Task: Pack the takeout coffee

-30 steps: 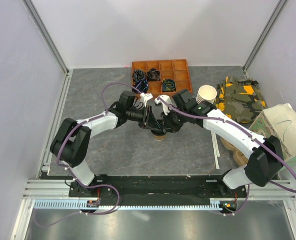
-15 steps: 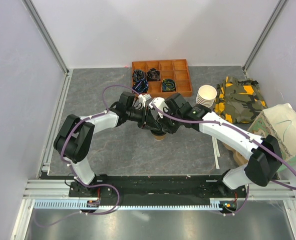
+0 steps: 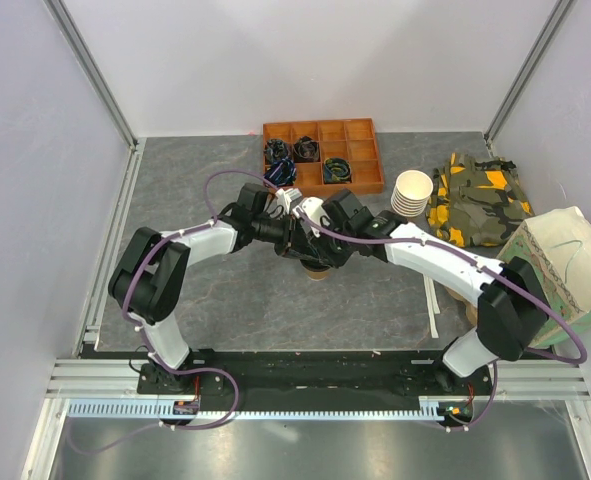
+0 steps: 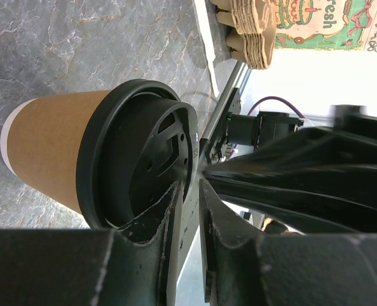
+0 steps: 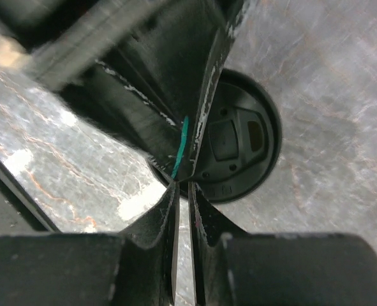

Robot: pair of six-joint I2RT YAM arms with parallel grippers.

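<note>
Though my left pincer [image 4: 189, 183] and right pincer [image 5: 182, 185] look near-closed, can't tell if they grip one tan paper cup [image 4: 48, 150], round black lid [image 4: 137, 159].

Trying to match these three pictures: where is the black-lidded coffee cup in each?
Top external: coffee cup at centre, mostly hidden, a brown sliver showing.
Left wrist: left of centre, appearing sideways, lid toward the middle.
Right wrist: right of centre, only its lid, seen from above.
Shared landmark: the grey marbled table.
</note>
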